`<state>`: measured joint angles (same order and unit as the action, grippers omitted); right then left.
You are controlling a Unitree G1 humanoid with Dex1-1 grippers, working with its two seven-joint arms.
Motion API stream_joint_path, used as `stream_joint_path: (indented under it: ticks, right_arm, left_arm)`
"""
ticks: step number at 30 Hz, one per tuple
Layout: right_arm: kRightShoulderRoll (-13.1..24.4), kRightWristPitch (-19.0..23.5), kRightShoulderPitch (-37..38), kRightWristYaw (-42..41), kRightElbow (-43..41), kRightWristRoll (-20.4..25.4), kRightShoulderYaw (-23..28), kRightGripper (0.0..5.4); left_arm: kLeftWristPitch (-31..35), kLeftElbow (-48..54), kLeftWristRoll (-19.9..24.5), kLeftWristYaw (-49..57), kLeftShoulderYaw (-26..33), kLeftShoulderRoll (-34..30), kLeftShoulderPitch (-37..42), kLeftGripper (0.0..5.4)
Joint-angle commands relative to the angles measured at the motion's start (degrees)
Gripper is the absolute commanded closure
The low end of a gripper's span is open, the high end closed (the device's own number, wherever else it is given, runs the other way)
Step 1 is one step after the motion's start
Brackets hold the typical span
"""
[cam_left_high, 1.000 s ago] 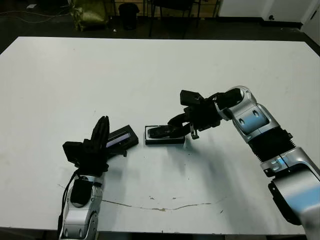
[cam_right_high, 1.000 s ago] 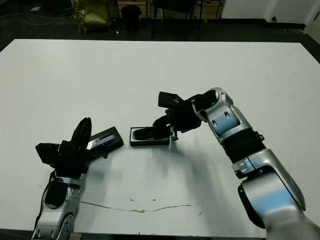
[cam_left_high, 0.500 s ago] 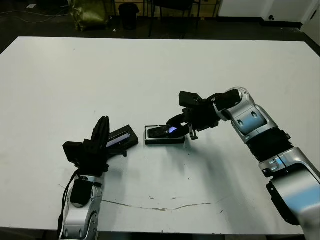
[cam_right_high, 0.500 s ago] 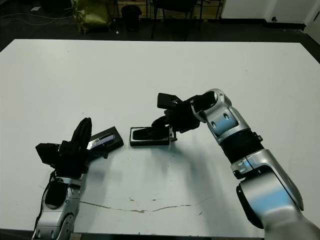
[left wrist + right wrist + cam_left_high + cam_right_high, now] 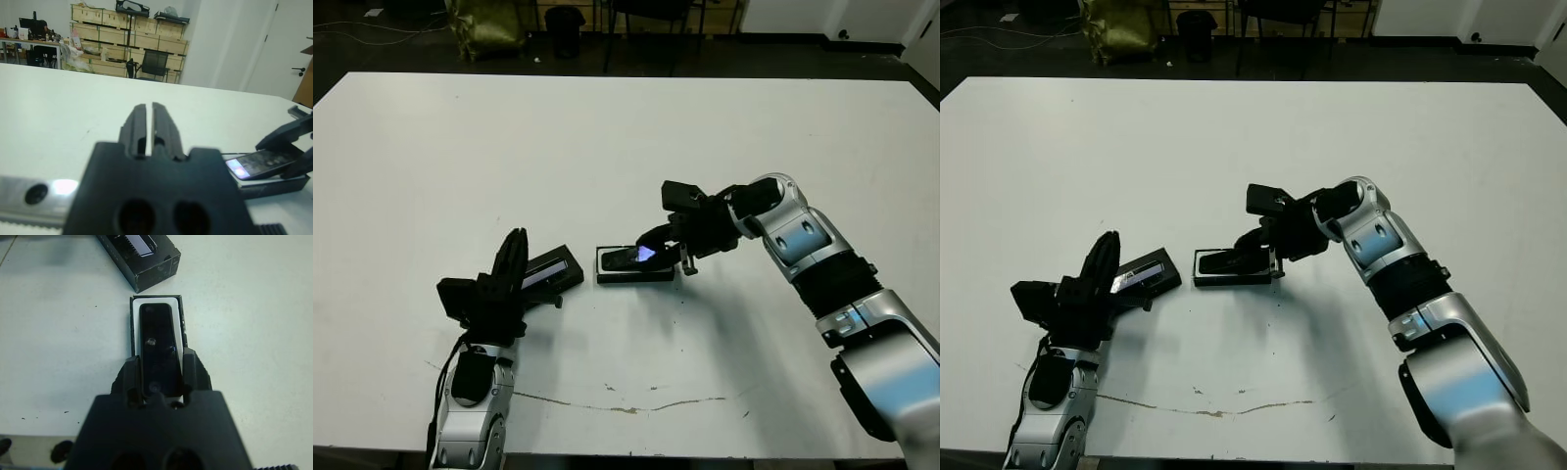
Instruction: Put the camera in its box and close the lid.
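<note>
Two black fingers of your right gripper (image 5: 160,374) pinch the camera (image 5: 158,345) by its near end, one finger on each long side. You can see in the right wrist view that the bar lies lengthwise over the white lining of the box (image 5: 135,313), its far rounded end close to the box's far wall. From the head views and the left wrist view the camera is tilted: the held end rides above the box rim while the other end dips down into the tray. A bright reflection shows on the camera's upper face near the fingers. The box (image 5: 634,275) sits flat on the white table (image 5: 626,137), roughly in the middle of your reach, with your right arm stretching in toward it from the right.

Just to the left of the box, close by but not touching it, lies the lid (image 5: 551,273), a flat black cover with a glossy strip on top, set at a slant to the box. Your left gripper (image 5: 146,125) is near the lid's left end; in its own wrist view its two fingers stand almost together with only a thin slit between them and nothing held. Whether it touches the lid you cannot tell from these views.
</note>
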<state>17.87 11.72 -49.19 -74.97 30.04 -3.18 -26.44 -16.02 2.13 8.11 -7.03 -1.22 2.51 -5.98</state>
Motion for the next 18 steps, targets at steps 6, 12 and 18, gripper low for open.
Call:
stream_joint_path:
  ticks: [6, 12, 18]
  right_arm:
    - [-1.38, -0.18, 1.07, 0.44, 1.02, -0.32, -0.52, 4.89]
    - [-1.30, 0.93, 0.44, 0.72, 1.68, -0.28, 0.05, 4.89]
    - [-1.05, 0.38, -1.13, -0.86, 4.30, 0.03, 0.66, 4.28]
  left_arm:
    - [1.91, 0.72, -1.18, 1.02, -0.21, -0.10, -1.29, 5.40]
    - [1.55, 0.23, -0.65, 0.79, -0.04, 0.03, -1.09, 5.40]
    - [1.79, 0.24, -0.15, 0.61, -0.08, 0.12, -1.13, 5.40]
